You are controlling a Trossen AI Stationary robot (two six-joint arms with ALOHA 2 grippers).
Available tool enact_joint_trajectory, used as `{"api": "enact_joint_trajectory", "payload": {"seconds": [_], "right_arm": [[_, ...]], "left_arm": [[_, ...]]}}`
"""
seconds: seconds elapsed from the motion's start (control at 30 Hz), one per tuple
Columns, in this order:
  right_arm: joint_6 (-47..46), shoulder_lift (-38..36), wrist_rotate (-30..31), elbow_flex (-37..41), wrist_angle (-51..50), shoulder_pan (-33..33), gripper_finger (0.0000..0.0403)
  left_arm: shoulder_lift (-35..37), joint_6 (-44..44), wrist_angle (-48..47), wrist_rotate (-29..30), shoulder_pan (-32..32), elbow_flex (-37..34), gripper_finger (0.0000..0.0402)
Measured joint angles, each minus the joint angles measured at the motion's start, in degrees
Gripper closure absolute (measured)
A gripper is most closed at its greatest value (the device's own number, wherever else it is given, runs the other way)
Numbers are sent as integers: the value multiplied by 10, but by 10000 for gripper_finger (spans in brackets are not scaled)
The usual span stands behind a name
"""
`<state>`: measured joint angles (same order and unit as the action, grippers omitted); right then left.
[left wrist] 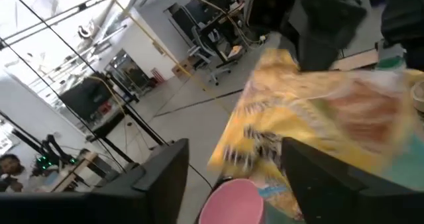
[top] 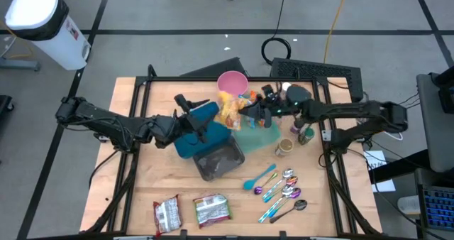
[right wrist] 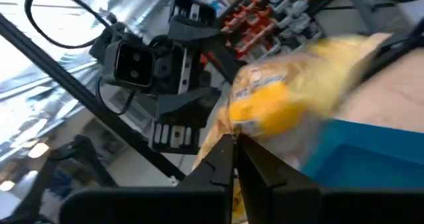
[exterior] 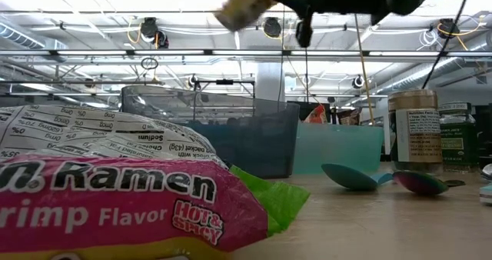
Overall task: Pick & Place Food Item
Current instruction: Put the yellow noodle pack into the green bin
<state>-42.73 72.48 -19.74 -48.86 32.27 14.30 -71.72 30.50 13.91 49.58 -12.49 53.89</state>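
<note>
The yellow snack bag (top: 231,113) hangs in the air between the two arms, above the teal bin (top: 201,132) and just beside the pink bowl (top: 232,82). The right gripper (right wrist: 235,159) is pinched tight on one edge of it. The left gripper (left wrist: 228,181) has its fingers spread wide with the bag in front of them, but the blur hides any touch. From table level, a ramen packet (exterior: 115,191) blocks most of the table (top: 142,190).
</note>
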Motion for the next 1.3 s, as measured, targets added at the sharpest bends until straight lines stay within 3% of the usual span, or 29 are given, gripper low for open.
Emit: {"api": "enact_joint_trajectory", "payload": {"seconds": [0.13,0.27,0.47,0.57,0.7,0.83,1.07,1.3], "right_arm": [[7,-56,-6,-15,-107,35,402],[41,-74,-32,-86,-272,70,402],[141,-11,-61,-253,-526,96,402],[181,40,-68,-315,-606,105,402],[216,105,-80,-357,-658,118,402],[242,158,-105,-360,-674,128,403],[296,224,-99,-360,-707,127,403],[345,257,-30,-360,-711,116,403]], "left_arm": [[0,-45,-36,-3,0,0,114],[0,-157,-104,-22,0,0,94],[0,-278,-213,-63,4,0,89],[0,-319,-248,-80,10,0,93],[0,-344,-268,-82,14,0,100],[0,-356,-284,-82,17,0,99],[0,-356,-288,-82,17,0,96],[0,-355,-289,-82,17,0,103]]}}
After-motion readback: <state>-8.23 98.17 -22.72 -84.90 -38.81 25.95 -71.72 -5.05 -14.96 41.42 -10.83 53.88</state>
